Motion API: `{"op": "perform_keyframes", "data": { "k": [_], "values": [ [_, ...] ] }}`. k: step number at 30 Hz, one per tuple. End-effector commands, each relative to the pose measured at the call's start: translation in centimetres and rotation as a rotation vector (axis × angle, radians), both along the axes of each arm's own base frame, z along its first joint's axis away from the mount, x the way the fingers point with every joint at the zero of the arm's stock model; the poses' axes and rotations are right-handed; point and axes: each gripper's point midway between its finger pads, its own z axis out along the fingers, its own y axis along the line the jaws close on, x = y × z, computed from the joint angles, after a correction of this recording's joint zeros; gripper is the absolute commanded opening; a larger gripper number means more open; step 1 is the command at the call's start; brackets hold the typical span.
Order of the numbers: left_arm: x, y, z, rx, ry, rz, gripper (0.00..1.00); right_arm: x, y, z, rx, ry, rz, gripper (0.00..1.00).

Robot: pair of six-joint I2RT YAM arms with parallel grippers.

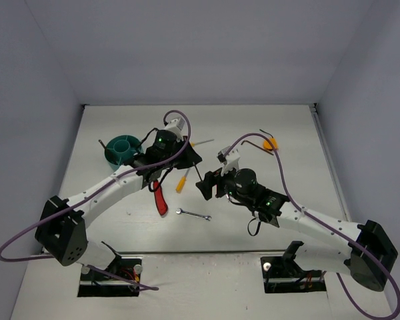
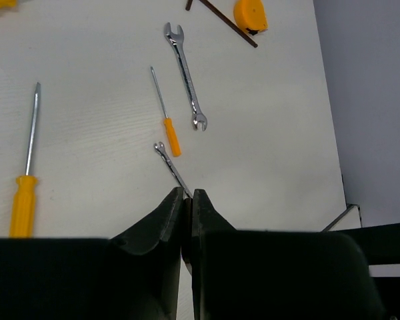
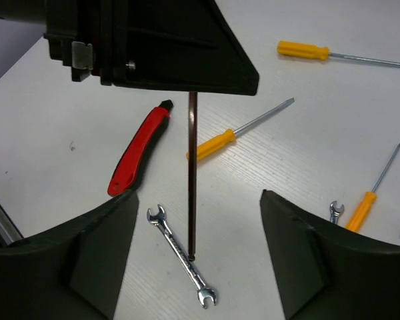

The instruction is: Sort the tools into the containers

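Pinching thin dark rod (image 2: 168,160) in left pincer (image 2: 187,194), right pincer (image 3: 197,200) spread

The top view looks down over the whole table (image 1: 240,127); each wrist view peers closely past its fingers (image 2: 157,223), sharing orange screwdrivers (image 2: 172,139) beyond them.

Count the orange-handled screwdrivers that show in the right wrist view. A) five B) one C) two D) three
D: the orange-handled screwdrivers number three there: that middle one, one at the top right and a small one near the right edge.
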Motion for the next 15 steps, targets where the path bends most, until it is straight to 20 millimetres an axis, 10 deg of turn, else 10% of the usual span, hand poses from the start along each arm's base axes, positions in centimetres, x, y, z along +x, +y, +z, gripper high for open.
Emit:
{"op": "perform_keyframes", "data": {
  "k": [1,15],
  "values": [
    [0.2,2.7,4.0,0.034,-0.103,0.087,0.00,0.9,-0.5,2.7,0.058,-0.076,-0.045,0.75],
    [1.8,27.5,8.6,0.417,-0.133,0.803,0.00,0.1,-2.4,1.1,0.016,-0.060,-0.073,0.77]
  ]
}}
